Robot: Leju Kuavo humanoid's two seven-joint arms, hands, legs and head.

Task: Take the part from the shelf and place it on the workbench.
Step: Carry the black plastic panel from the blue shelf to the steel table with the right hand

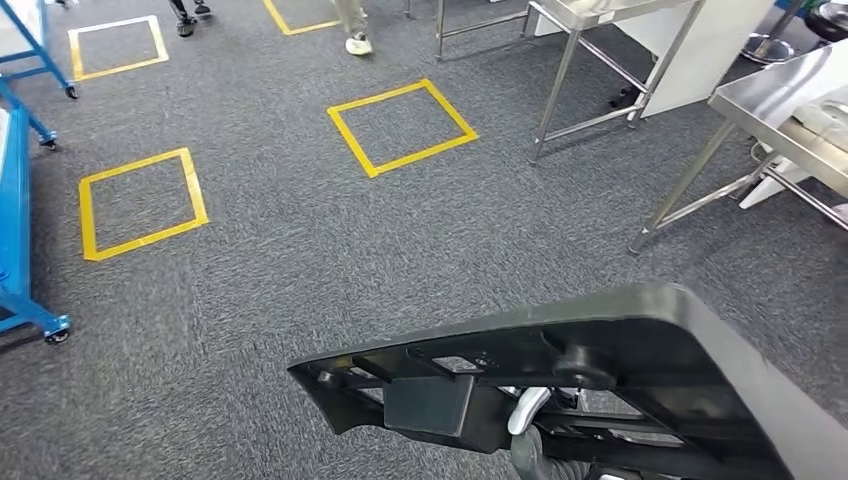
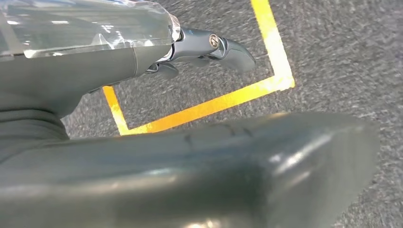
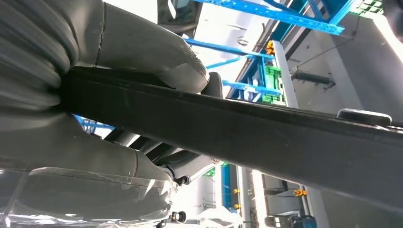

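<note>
I carry a large black plastic part (image 1: 620,380) low in front of me, above the grey carpet; its ribbed underside faces the head view. A pale grey bit of one hand (image 1: 528,412) shows beneath it. My right hand (image 3: 119,109) grips the part's edge (image 3: 266,137), thumb on one face and fingers on the other. In the left wrist view my left hand (image 2: 142,52) is open and empty above the carpet. One of its fingers (image 2: 223,47) stretches out over the floor, with carpet showing between it and the thumb.
Yellow tape squares (image 1: 400,125) (image 1: 140,200) mark the carpet ahead. Steel workbenches (image 1: 770,100) (image 1: 600,20) stand at the right and far right. A blue wheeled shelf frame (image 1: 15,250) lines the left edge. A person's feet (image 1: 358,42) stand at the far end.
</note>
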